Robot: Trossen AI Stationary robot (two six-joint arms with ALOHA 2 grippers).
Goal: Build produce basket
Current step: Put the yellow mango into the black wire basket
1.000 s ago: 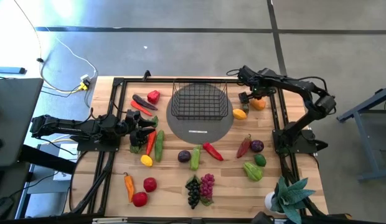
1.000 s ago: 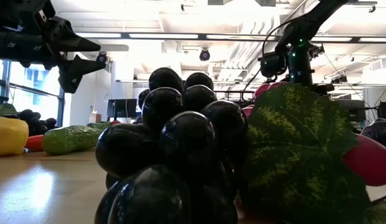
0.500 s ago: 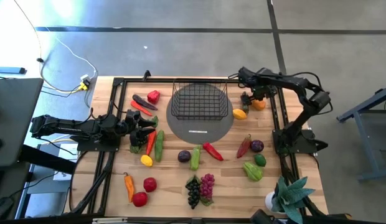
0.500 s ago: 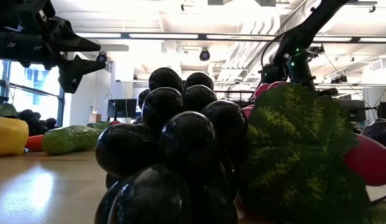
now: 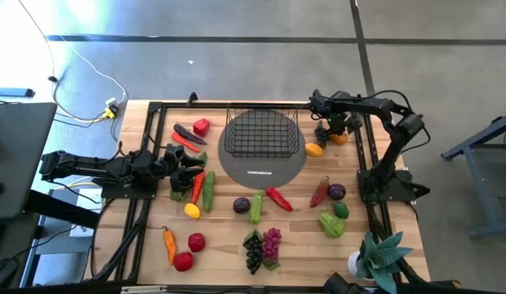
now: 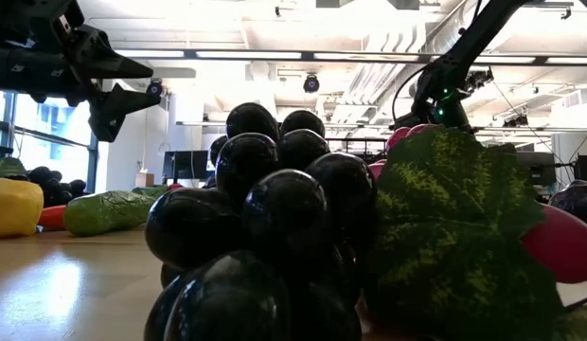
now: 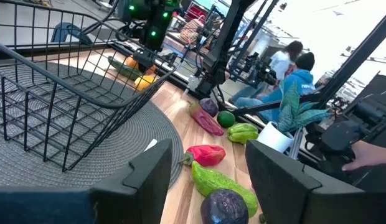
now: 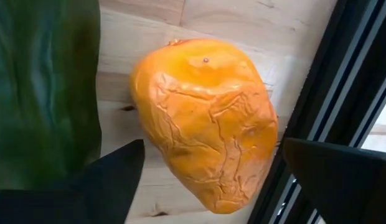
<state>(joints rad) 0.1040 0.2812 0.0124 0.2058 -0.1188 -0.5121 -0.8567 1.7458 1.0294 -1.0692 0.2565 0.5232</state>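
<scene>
Wooden table [image 5: 228, 245], basket [image 5: 262, 131] long axis left-right, open top up.

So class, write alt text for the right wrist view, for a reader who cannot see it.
An orange toy fruit with wrinkled skin fills the view, lying on the wooden table between the right gripper's two open dark fingers. A dark green piece of produce sits beside it.
</scene>
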